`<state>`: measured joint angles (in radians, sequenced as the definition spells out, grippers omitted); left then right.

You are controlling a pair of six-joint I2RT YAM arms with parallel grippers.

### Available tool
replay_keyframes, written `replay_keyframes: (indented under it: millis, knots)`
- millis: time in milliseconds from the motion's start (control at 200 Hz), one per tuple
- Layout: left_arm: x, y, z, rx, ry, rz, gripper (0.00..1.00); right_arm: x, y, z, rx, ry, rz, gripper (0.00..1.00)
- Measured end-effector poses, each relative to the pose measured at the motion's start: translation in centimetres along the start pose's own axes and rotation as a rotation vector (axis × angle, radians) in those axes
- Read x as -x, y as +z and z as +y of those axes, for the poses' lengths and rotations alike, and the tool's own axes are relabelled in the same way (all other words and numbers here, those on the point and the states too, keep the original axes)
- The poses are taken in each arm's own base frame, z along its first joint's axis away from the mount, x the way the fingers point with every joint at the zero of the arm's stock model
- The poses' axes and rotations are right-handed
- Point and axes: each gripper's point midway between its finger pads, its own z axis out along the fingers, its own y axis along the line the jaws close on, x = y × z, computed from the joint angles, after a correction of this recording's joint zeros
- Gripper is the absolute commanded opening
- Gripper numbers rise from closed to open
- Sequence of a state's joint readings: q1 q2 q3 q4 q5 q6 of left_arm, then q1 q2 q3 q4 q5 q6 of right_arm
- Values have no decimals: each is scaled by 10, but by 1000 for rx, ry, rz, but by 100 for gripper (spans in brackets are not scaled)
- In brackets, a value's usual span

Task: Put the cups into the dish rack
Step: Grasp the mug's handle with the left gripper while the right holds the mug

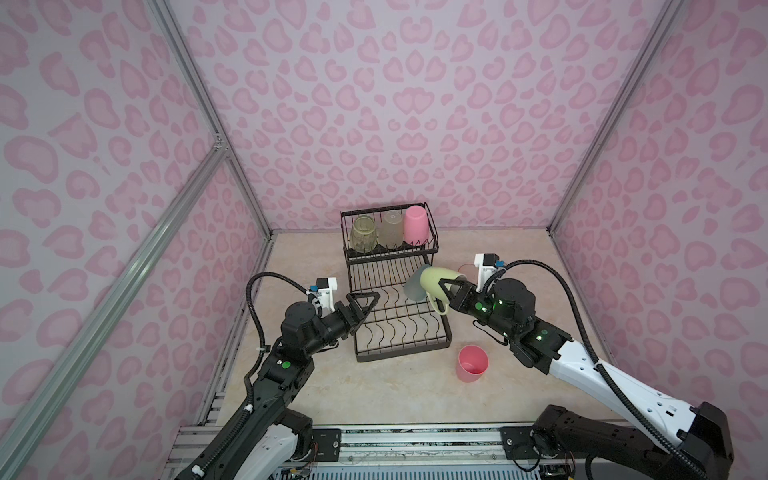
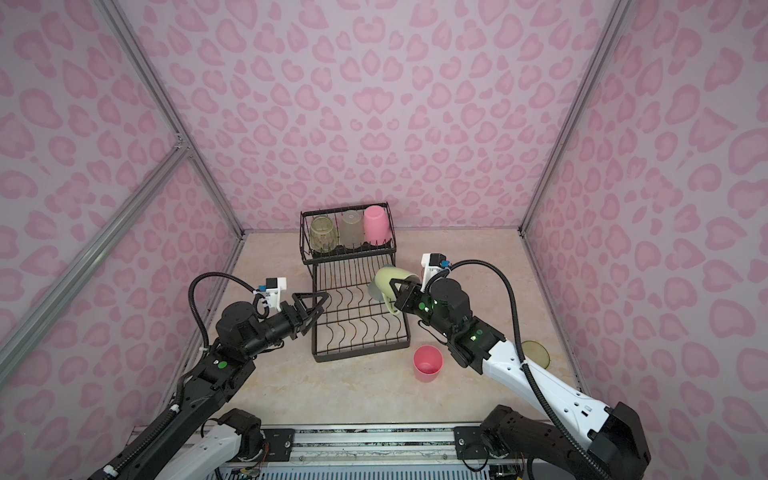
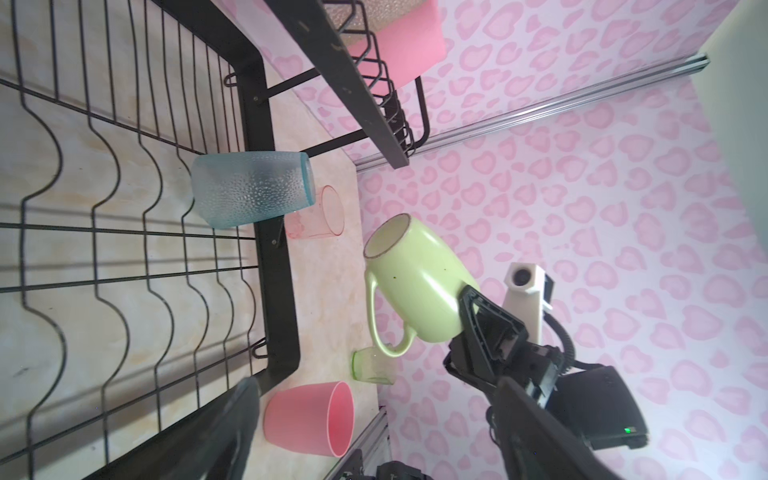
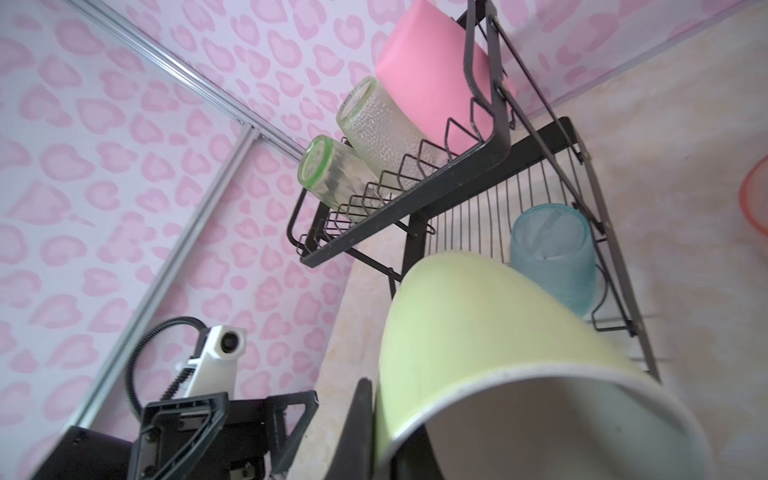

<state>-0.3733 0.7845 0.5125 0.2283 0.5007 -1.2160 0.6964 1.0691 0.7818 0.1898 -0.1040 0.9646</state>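
The mug (image 1: 436,282) hangs in the air over the right edge of the rack's (image 1: 403,353) lower tray. It lies almost on its side, base toward the rack, mouth toward the right arm, handle hanging down. The right end effector (image 1: 451,287) has it pinched by the rim, jaws nearly together. The right wrist view shows one finger outside the wall, so the other is presumably inside the mouth. Just beside the mug, a teal cup (image 3: 249,189) stands in the tray at that same edge, and the left wrist view shows a gap between the two.

The step in hand looks like passing the mug to the left end effector. To set it in the tray well afterwards, the left wrist should probably roll until the mouth faces down. The mug should also come in nearer the tray's middle, clear of the teal cup, so the rim lands across the wavy wires and not on the side rail. The handle is the awkward part. Turned toward open tray, it is less likely to snag a divider or knock the neighbour. A rim pinch likely resists twisting poorly, so a slow handover seems safest, letting go only once the left jaws hold the mug.

The upper basket holds a green-tinted cup (image 1: 364,237), a frosted cup (image 1: 392,230) and a pink cup (image 1: 417,224), all mouth down. The left end effector (image 1: 368,303) sits at the tray's left edge, spread wide and holding nothing. Loose on the desk (image 1: 374,395) are a second pink cup (image 1: 472,361) by the rack's front corner, an orange cup (image 3: 320,212) and a small green cup (image 3: 372,365).
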Motion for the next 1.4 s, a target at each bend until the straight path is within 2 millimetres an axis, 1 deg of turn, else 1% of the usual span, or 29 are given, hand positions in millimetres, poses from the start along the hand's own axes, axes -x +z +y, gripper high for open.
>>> replay_keyframes:
  millis: [105, 220, 300, 365, 520, 730, 880, 975, 1080, 1260, 1335, 1400]
  knots:
    - [2, 0, -10, -66, -29, -14, 85, 4, 4, 7, 58, 124, -49, 0]
    - [2, -1, -18, -123, -46, -23, 82, 7, 6, 23, 139, 233, -76, 0]
    - [1, 0, -18, -147, -68, -22, 78, 9, 6, 31, 176, 288, -94, 0]
    - [0, 2, -17, -157, -86, -24, 77, 9, 5, 37, 196, 320, -105, 0]
    - [-7, 13, -19, -176, -107, 4, 72, 6, 6, 47, 224, 363, -112, 0]
    - [-20, 32, -23, -202, -120, 68, 68, 2, 8, 51, 236, 392, -116, 0]
    - [-28, 46, -24, -222, -121, 110, 63, 0, 11, 47, 225, 404, -113, 0]
    - [-31, 56, -25, -238, -133, 132, 58, -1, 13, 46, 222, 413, -111, 0]
    - [-36, 64, -31, -266, -128, 156, 55, -1, 15, 43, 218, 424, -110, 0]
    - [-39, 76, -35, -297, -131, 181, 47, 1, 18, 47, 243, 447, -110, 0]
    - [-38, 81, -36, -306, -128, 182, 46, 1, 19, 48, 247, 453, -106, 0]
    - [-37, 84, -38, -320, -132, 183, 42, 1, 19, 49, 251, 455, -99, 0]
